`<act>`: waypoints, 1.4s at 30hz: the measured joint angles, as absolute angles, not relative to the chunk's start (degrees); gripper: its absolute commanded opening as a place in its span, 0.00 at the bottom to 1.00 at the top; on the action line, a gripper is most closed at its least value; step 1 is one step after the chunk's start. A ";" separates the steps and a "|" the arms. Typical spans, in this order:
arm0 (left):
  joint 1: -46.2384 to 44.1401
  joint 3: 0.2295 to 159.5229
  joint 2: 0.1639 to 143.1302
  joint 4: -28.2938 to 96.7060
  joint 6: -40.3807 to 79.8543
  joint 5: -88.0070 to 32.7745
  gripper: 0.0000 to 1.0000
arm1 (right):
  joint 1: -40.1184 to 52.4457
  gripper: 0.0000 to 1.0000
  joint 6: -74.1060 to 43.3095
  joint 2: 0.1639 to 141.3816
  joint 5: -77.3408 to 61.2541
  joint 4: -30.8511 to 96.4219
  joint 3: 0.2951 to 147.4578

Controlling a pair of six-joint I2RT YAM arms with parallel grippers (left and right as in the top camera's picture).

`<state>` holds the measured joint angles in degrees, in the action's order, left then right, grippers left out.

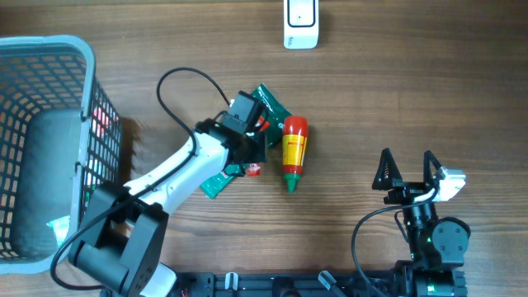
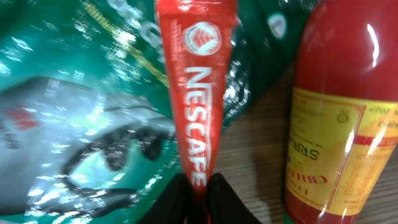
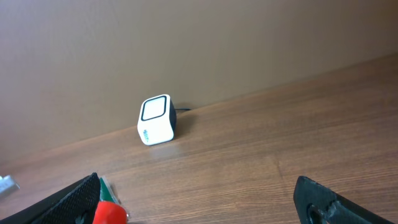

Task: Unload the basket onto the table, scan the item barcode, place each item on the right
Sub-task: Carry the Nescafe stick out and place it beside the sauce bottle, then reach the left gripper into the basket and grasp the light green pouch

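The red Nescafe sachet (image 2: 196,93) fills the left wrist view, its narrow end pinched between the fingers of the left claw (image 2: 199,196); it lies over a crumpled green packet (image 2: 93,93), just beside a red sauce bottle (image 2: 342,124) lying on the wooden worktop (image 1: 371,99); the right claw (image 1: 407,172) hangs spread wide, holding nothing, well apart from them; the white scanner (image 1: 300,25) stands at the far edge; a grey basket (image 1: 49,49) sits at the left.

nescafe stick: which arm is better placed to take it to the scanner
Left. The left gripper pinches the nescafe stick beside the sriracha bottle; the right gripper stands open, empty, far from it.
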<state>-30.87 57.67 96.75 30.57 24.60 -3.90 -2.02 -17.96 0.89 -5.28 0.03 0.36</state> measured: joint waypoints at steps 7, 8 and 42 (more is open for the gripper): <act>-35.20 56.40 96.77 24.67 25.61 -3.90 0.70 | -2.02 1.00 -17.96 0.89 -5.28 0.03 0.36; -35.70 56.40 96.77 24.36 25.87 -3.88 0.86 | -2.02 1.00 -17.96 0.89 -5.28 0.03 0.36; 32.03 88.55 77.14 59.81 40.95 13.69 0.97 | -1.96 1.00 -17.96 0.89 -5.06 0.03 0.36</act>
<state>32.03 88.55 77.14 59.81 40.95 13.69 -1.96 -17.96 0.89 -5.06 0.03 0.36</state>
